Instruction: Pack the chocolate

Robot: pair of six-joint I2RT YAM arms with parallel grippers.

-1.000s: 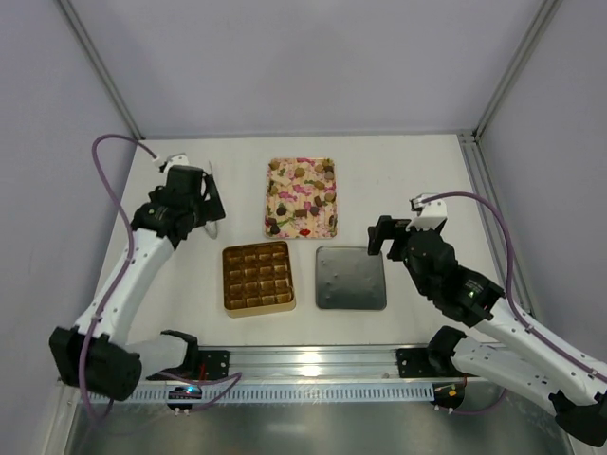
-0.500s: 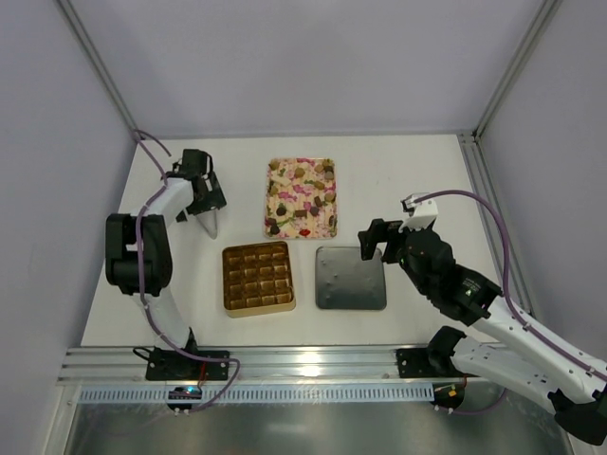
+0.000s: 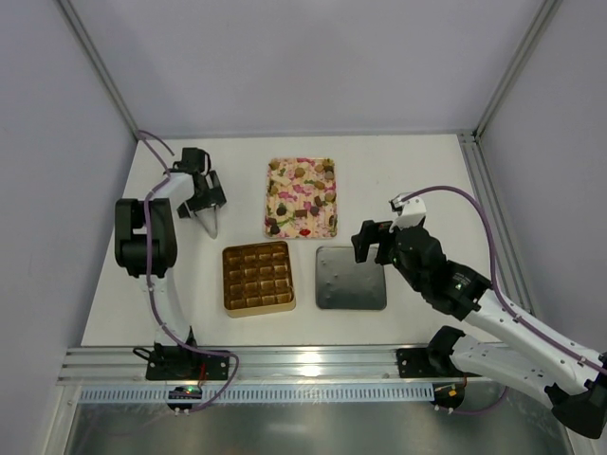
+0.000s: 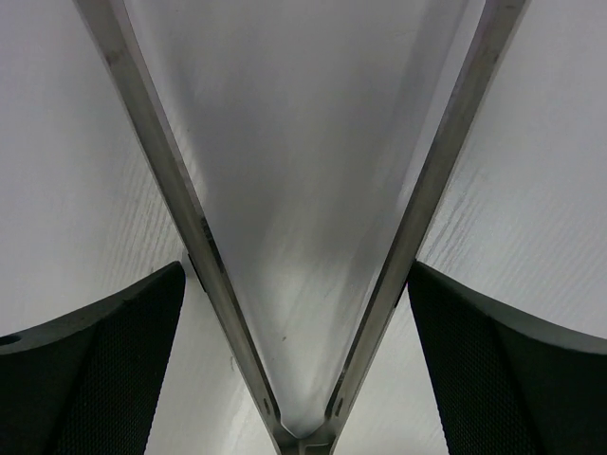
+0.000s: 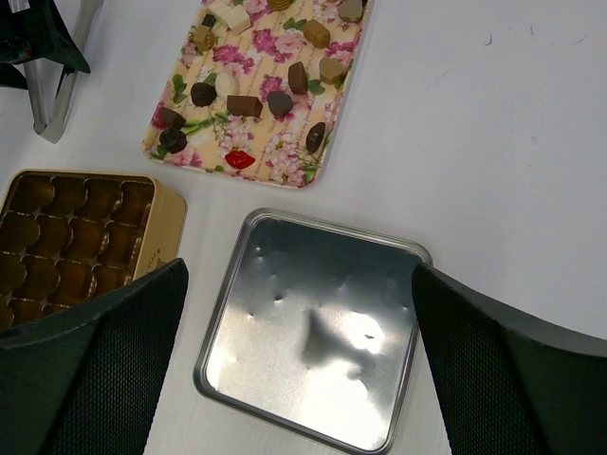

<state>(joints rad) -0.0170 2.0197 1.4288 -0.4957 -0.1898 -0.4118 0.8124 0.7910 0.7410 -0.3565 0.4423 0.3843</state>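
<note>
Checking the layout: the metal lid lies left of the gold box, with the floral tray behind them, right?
No: the metal lid lies right of the gold box, as the top view shows. The floral tray is behind them.

An upturned silver lid (image 5: 313, 327) lies on the white table (image 5: 493, 142), just short of the floral tray (image 5: 275, 142).

White table (image 3: 427, 171): gold box (image 3: 258, 308) near left, silver lid (image 3: 351, 278) just right of it, floral tray (image 5: 283, 150) farther back.
</note>
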